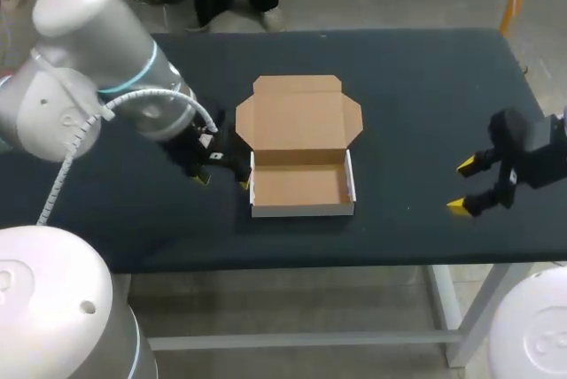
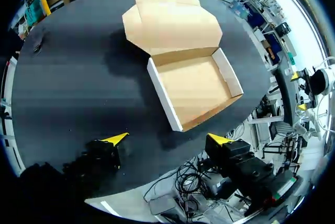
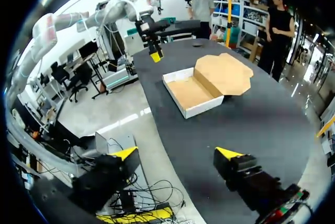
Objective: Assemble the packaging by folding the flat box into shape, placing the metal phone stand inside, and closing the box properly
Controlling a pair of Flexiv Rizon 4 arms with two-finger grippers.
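Jaws left and right gape empty — the box [image 1: 301, 186] sits between them, lid [image 1: 299, 115] open.

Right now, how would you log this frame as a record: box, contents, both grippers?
box: cardboard box, folded into a tray, on the black table
lid: open, folded back
contents: empty; no metal phone stand in view
left gripper: open, beside the box's left wall
right gripper: open, well right of the box

We've got box [image 1: 299, 186] kraft brown inside, white outer walls; table [image 1: 425, 87] plain dark navy; left gripper [image 1: 223, 182] and right gripper [image 1: 461, 186] black, yellow tips; left arm [image 1: 89, 60], 10 o'clock, silver-white, teal ring.
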